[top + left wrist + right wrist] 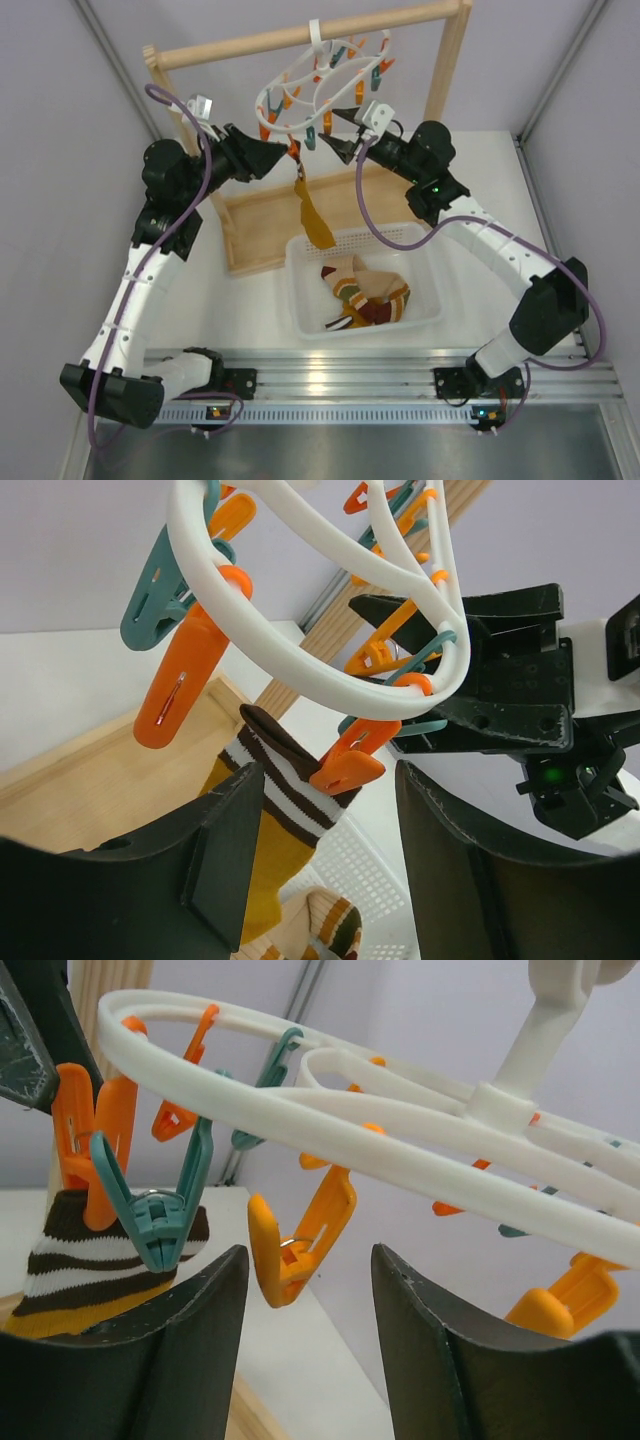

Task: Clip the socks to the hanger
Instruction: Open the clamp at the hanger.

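Observation:
The white oval hanger (318,88) hangs by its hook from the wooden rail, with orange and teal pegs dangling. A mustard-yellow sock (315,218) with a dark-and-white striped cuff (292,778) hangs from an orange peg (347,766). My left gripper (287,154) is open, its jaws either side of that cuff and peg (330,855). My right gripper (341,136) is open at the hanger's near right; an empty orange peg (296,1248) hangs between its jaw tips. The clipped sock also shows in the right wrist view (90,1265).
A white perforated basket (302,300) below the hanger holds several striped socks (366,294). The tall wooden rail frame (448,62) stands on a wooden tray base (262,222). Purple cables loop beside both arms.

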`<state>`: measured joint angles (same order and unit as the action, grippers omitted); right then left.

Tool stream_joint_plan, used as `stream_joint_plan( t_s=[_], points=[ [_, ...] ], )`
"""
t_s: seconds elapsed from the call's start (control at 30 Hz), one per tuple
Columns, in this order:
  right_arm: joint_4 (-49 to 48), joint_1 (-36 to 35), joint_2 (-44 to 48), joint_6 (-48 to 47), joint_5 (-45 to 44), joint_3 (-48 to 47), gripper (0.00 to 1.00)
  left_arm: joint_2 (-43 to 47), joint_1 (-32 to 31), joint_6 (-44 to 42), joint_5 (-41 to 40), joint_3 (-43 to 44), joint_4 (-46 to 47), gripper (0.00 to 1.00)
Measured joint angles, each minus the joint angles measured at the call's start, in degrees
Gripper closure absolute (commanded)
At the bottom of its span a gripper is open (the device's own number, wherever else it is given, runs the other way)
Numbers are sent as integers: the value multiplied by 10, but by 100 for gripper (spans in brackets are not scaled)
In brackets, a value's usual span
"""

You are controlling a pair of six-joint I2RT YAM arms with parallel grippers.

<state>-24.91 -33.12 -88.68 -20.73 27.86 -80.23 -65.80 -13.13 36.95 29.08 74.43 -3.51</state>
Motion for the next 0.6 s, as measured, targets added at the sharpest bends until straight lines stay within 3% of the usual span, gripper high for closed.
stream_joint_plan(
  t_s=[0.23,0.5,0.57,0.6],
  points=[
    [-7,0,0,19,17,-6,72,0,13,6,7,0,0,39],
    [12,0,8,19,28,-5,85,7,27,10,52,0,5,40],
    [25,-3,18,19,27,-4,98,15,28,9,67,0,5,40],
    [32,-4,23,19,25,-4,100,19,28,7,74,0,6,40]
  ],
)
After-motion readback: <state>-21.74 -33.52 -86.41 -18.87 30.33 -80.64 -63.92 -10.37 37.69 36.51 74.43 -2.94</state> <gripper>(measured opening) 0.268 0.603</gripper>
